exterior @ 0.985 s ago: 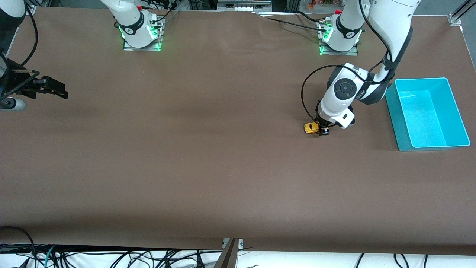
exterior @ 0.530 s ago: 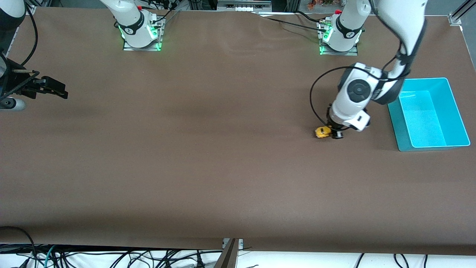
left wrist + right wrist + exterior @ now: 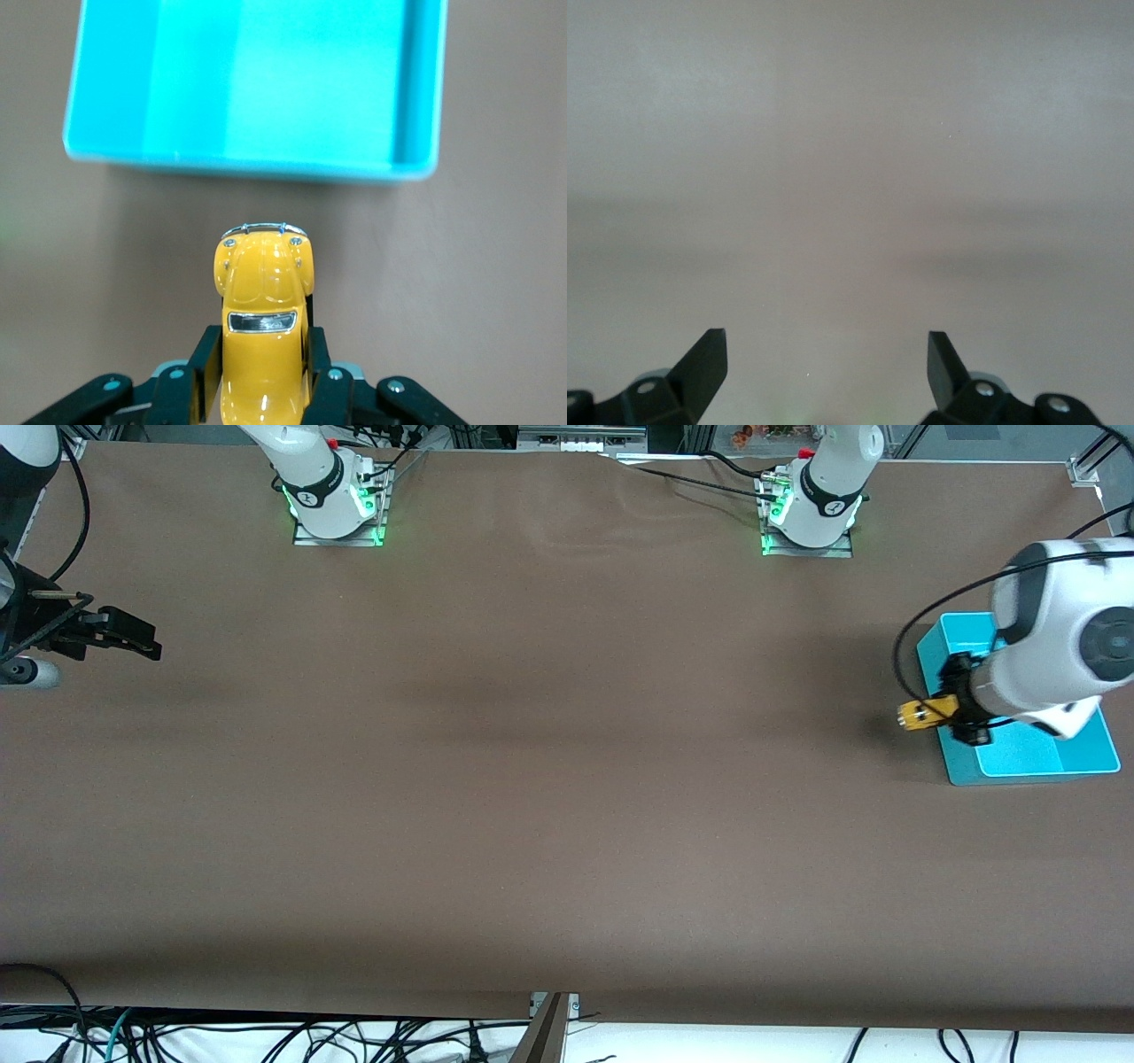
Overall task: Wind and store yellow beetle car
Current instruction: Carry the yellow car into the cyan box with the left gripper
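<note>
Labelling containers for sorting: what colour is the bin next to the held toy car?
Turquoise blue, the bin shows best in the left wrist view.

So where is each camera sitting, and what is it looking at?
Front view: high across the table, facing both bases; shows the left gripper holding the yellow beetle car up beside the blue bin, and the waiting right gripper.
Left wrist view: on the left arm, looking down past its fingers at car and bin.
Right wrist view: on the right arm, showing open fingers over bare table.
Front and left wrist views share car and bin.
</note>
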Robot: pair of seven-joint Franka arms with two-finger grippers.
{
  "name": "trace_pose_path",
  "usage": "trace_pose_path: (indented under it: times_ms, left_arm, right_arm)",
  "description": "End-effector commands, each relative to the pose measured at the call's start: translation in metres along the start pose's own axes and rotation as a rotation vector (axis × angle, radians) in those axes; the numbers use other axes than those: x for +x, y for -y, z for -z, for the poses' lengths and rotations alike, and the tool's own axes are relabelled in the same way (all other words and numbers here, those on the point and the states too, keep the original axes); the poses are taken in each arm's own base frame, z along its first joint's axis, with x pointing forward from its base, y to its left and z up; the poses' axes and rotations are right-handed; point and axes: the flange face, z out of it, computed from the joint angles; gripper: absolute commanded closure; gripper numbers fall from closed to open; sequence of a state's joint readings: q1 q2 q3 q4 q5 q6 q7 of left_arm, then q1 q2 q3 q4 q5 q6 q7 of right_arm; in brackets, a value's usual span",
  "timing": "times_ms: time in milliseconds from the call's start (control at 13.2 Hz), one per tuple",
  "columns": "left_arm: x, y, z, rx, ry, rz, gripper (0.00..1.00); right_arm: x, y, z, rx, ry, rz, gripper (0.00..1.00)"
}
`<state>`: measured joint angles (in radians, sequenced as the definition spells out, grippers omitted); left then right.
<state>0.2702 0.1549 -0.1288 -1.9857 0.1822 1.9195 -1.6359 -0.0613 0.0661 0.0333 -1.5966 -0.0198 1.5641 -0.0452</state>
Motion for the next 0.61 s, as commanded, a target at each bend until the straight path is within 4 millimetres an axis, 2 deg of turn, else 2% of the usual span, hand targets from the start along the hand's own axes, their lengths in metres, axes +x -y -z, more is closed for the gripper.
trace_pose_path:
  times_ms: [0, 76, 152, 227, 379, 455, 530]
  left_arm:
    - [0.077, 0.015, -0.017, 0.036, 0.043, -0.101, 1.0]
    - [0.111, 0.022, -0.026, 0.04, 0.058, -0.149, 1.0]
    - [0.133, 0.027, -0.036, 0.044, 0.072, -0.195, 1.0]
    - [0.147, 0.028, -0.046, 0.027, 0.073, -0.192, 1.0]
    - [0.16, 0.033, -0.079, -0.016, 0.071, -0.172, 1.0]
    - [0.162, 0.04, -0.104, -0.045, 0.069, -0.159, 1.0]
    - [0.155, 0.048, -0.128, -0.067, 0.07, -0.162, 1.0]
  right_arm:
    - [-0.001, -0.001, 0.005, -0.012, -0.011, -0.008, 0.0]
    - [-0.001, -0.001, 0.006, -0.012, -0.012, -0.008, 0.0]
    - [-0.001, -0.001, 0.005, -0.01, -0.011, -0.008, 0.0]
    - [-0.001, -0.001, 0.005, -0.011, -0.011, -0.008, 0.0]
    - [-0.001, -0.001, 0.006, -0.012, -0.012, -0.008, 0.0]
    - [-0.001, -0.001, 0.005, -0.01, -0.011, -0.01, 0.0]
    - [-0.001, -0.001, 0.005, -0.01, -0.011, -0.008, 0.0]
